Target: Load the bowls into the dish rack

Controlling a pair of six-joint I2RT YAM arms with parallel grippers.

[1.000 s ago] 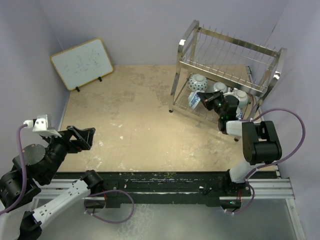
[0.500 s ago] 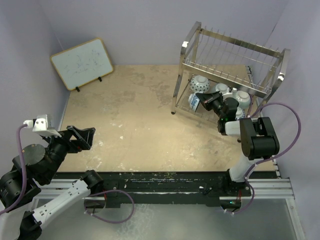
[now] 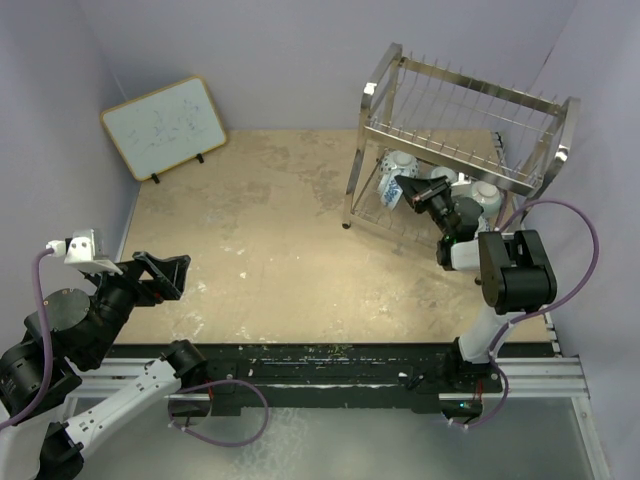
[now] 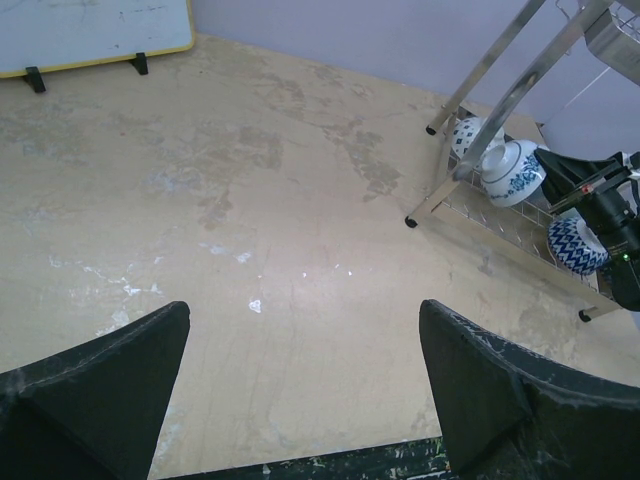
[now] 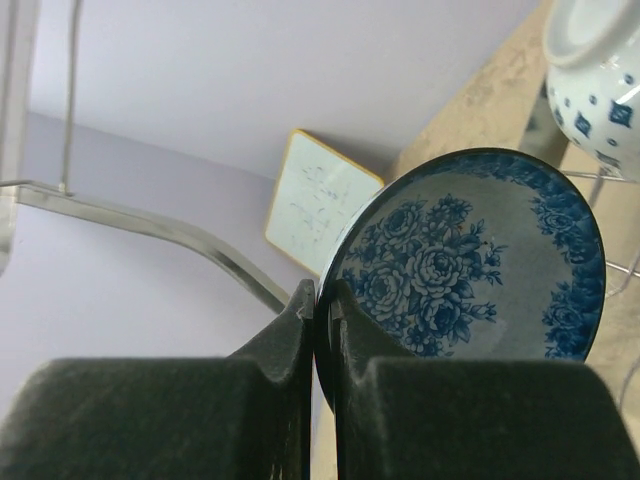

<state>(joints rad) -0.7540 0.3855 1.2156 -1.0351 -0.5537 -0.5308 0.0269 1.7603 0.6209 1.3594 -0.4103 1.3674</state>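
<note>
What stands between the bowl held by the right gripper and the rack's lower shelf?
Nothing visible. The right gripper holds the flowered bowl inside the dish rack, above its lower tier; a dotted bowl sits close beside it.

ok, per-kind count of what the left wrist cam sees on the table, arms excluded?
bowls: 3 (dotted bowl, floral bowl pinched in the right gripper, chevron bowl)
dish rack: 1
whiteboard: 1
total: 5
</note>
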